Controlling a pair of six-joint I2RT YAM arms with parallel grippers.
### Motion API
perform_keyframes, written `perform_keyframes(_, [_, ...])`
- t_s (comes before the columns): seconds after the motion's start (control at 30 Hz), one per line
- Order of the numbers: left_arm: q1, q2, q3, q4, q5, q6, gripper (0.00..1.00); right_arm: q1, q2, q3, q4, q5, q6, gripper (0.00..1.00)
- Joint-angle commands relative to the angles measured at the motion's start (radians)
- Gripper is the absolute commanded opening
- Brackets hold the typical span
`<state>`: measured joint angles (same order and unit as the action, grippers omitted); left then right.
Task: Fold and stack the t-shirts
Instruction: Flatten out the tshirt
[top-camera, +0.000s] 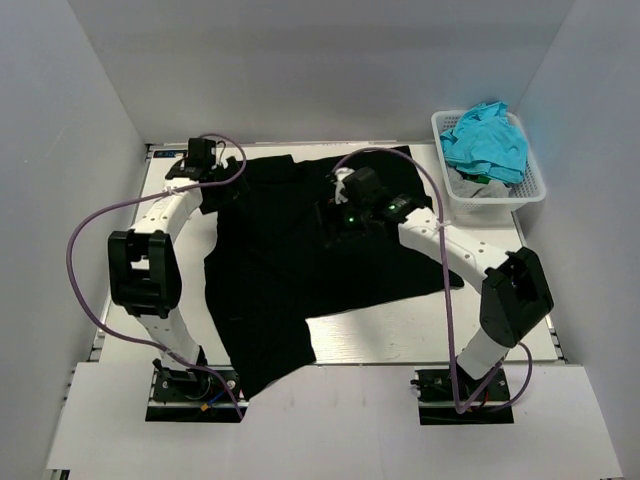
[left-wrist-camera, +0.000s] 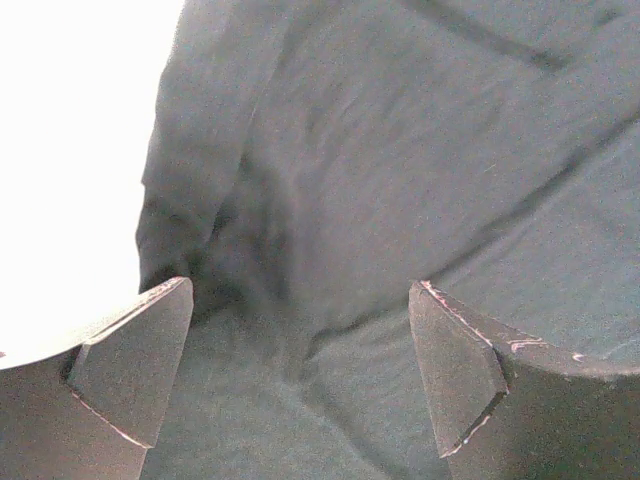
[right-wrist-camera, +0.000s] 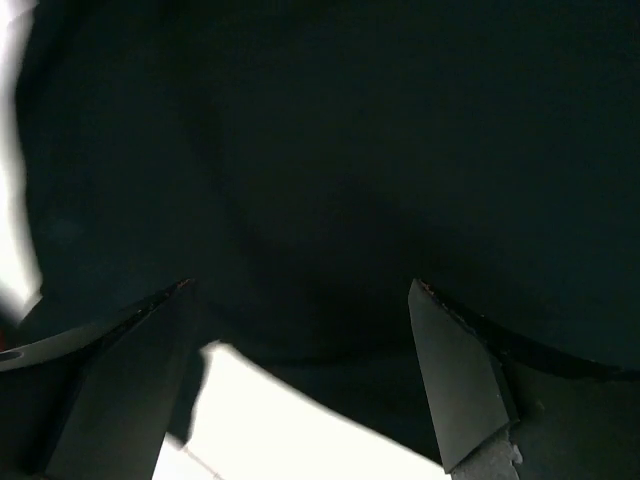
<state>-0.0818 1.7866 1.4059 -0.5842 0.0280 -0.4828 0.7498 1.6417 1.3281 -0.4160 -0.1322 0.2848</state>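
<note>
A black t-shirt (top-camera: 300, 260) lies spread on the white table (top-camera: 400, 330), with one part hanging over the near edge. My left gripper (top-camera: 215, 180) is open over the shirt's far left corner. In the left wrist view its jaws (left-wrist-camera: 300, 300) stand wide apart above wrinkled fabric (left-wrist-camera: 400, 180), holding nothing. My right gripper (top-camera: 338, 205) is open over the shirt's far middle. In the right wrist view it (right-wrist-camera: 300, 290) is open over dark cloth (right-wrist-camera: 350, 150), with an edge of the cloth and a white surface showing between the fingers.
A white basket (top-camera: 525, 195) at the far right corner holds a teal t-shirt (top-camera: 485, 140) and some grey cloth. Purple cables loop off both arms. White walls close in the table on three sides.
</note>
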Motion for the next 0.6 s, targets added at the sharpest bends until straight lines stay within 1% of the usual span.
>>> perform_keyframes(0.0, [-0.013,0.016,0.099,0.009,-0.005,0.091,0.99,-0.046,-0.033,-0.026,-0.03,0.213,0.045,0.9])
perform_keyframes(0.03, [-0.013,0.06,0.143,0.009,0.022,0.125,0.99,-0.076,-0.029,-0.038,-0.024,0.229,0.044,0.9])
perform_keyframes(0.1, [-0.022,0.112,0.195,0.021,0.045,0.156,0.99,-0.098,-0.023,-0.043,-0.024,0.238,0.047,0.9])
perform_keyframes(0.13, [-0.022,0.141,0.226,0.021,0.082,0.171,0.99,-0.115,-0.001,-0.043,-0.027,0.241,0.045,0.9])
perform_keyframes(0.17, [-0.032,0.205,0.295,0.021,0.099,0.185,0.99,-0.134,0.007,-0.04,-0.03,0.241,0.042,0.9])
perform_keyframes(0.23, [-0.041,0.278,0.375,-0.011,0.128,0.225,0.99,-0.162,0.053,-0.035,-0.043,0.238,0.042,0.9])
perform_keyframes(0.27, [-0.053,0.315,0.451,-0.022,0.128,0.225,0.99,-0.168,0.067,-0.021,-0.049,0.232,0.037,0.9])
perform_keyframes(0.3, [-0.053,0.388,0.493,-0.034,0.115,0.225,0.99,-0.19,0.087,-0.021,-0.053,0.226,0.036,0.9])
perform_keyframes(0.33, [-0.067,0.422,0.534,-0.072,0.08,0.225,0.99,-0.199,0.107,-0.024,-0.064,0.223,0.034,0.9])
perform_keyframes(0.37, [-0.082,0.454,0.598,-0.081,0.079,0.239,0.99,-0.205,0.118,-0.026,-0.063,0.211,0.025,0.9])
perform_keyframes(0.4, [-0.082,0.48,0.623,-0.082,0.066,0.249,0.99,-0.223,0.124,-0.047,-0.058,0.207,0.025,0.9])
perform_keyframes(0.47, [-0.108,0.545,0.677,-0.092,0.087,0.271,0.99,-0.237,0.145,-0.069,-0.047,0.195,0.019,0.9])
perform_keyframes(0.57, [-0.134,0.577,0.686,-0.062,0.096,0.296,0.99,-0.279,0.17,-0.099,-0.033,0.154,0.025,0.9])
